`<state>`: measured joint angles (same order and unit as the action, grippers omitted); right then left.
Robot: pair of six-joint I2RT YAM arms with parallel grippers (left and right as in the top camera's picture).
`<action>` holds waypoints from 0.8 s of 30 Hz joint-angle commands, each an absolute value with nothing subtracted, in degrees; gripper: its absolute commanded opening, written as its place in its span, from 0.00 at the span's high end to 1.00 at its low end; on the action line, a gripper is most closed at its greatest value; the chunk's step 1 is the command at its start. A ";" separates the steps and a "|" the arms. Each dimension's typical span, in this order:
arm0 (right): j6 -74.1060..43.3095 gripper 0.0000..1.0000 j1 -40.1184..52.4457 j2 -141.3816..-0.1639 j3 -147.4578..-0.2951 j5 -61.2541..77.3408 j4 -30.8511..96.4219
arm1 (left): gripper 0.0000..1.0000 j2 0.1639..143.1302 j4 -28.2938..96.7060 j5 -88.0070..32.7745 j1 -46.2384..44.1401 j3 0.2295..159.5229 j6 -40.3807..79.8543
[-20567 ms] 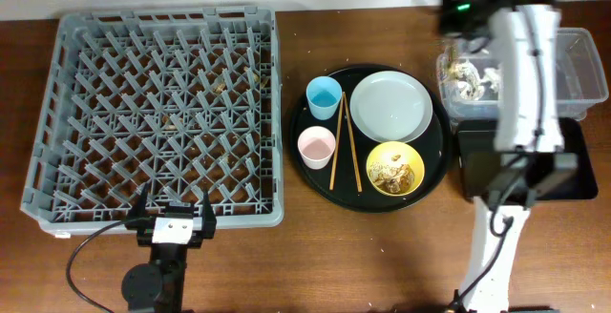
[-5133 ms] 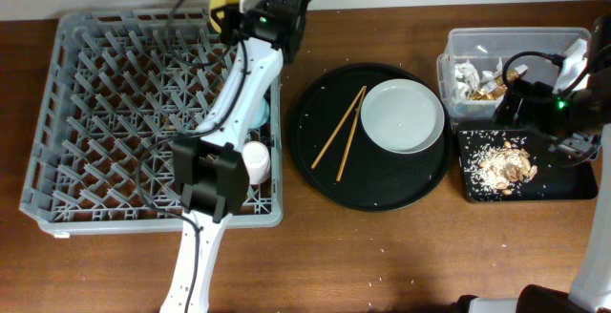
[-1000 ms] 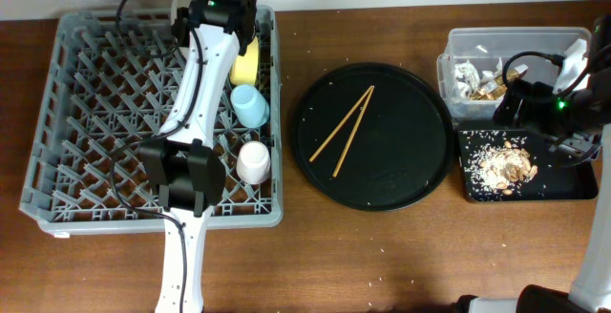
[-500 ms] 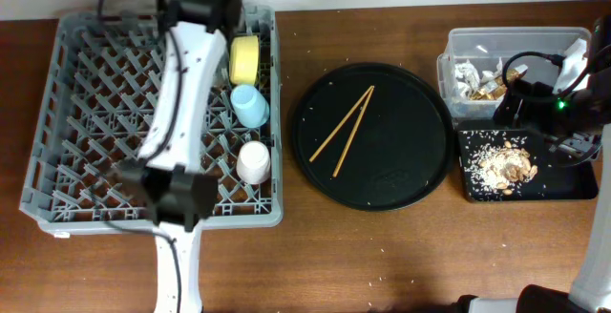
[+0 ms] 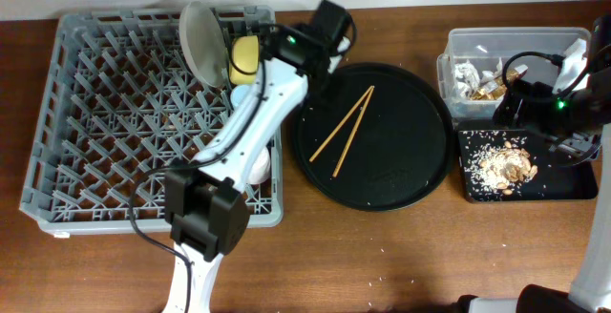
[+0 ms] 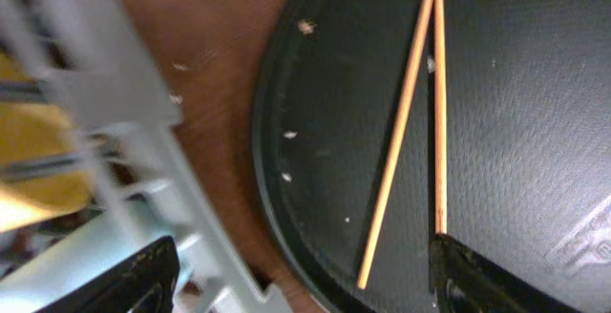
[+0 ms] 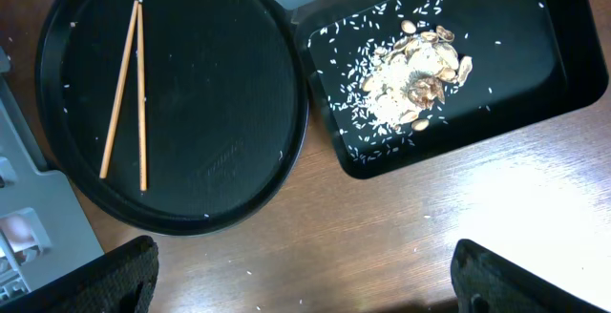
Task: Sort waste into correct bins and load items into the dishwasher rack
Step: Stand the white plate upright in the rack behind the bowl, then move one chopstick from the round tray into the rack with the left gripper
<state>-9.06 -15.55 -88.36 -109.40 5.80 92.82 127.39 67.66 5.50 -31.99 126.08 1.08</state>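
Note:
The wooden chopsticks point(image 5: 346, 130) point(image 6: 401, 122) point(image 7: 141, 93) lie crossed at their far tips on the round black tray point(image 5: 401, 179). My left gripper point(image 5: 325, 31) point(image 6: 301, 289) is open and empty, hovering over the gap between the rack's right side and the tray's left rim. In the grey rack point(image 5: 115, 113) the plate point(image 5: 202, 44) stands on edge beside the yellow bowl point(image 5: 244, 57). My arm partly hides the blue cup point(image 5: 235, 93) and the pinkish cup point(image 5: 258, 165). My right gripper point(image 5: 523, 103) point(image 7: 315, 294) is open, high near the black tray bin point(image 5: 573, 184).
Rice and crumbs point(image 5: 501, 165) point(image 7: 410, 79) lie in the black tray bin. The clear tub point(image 5: 516, 38) behind it holds napkins and a gold wrapper point(image 5: 477, 79). Stray rice grains dot the round tray and the wooden table.
My left gripper opened and left the plate standing in the rack's back rows. It then swung right to the round tray's left edge. The right arm moved higher and opened its gripper.

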 commanded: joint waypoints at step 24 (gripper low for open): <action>-9.28 0.02 -15.79 -88.49 -110.06 5.10 92.77 | 0.24 131.37 44.10 -1.13 -34.87 101.12 -11.92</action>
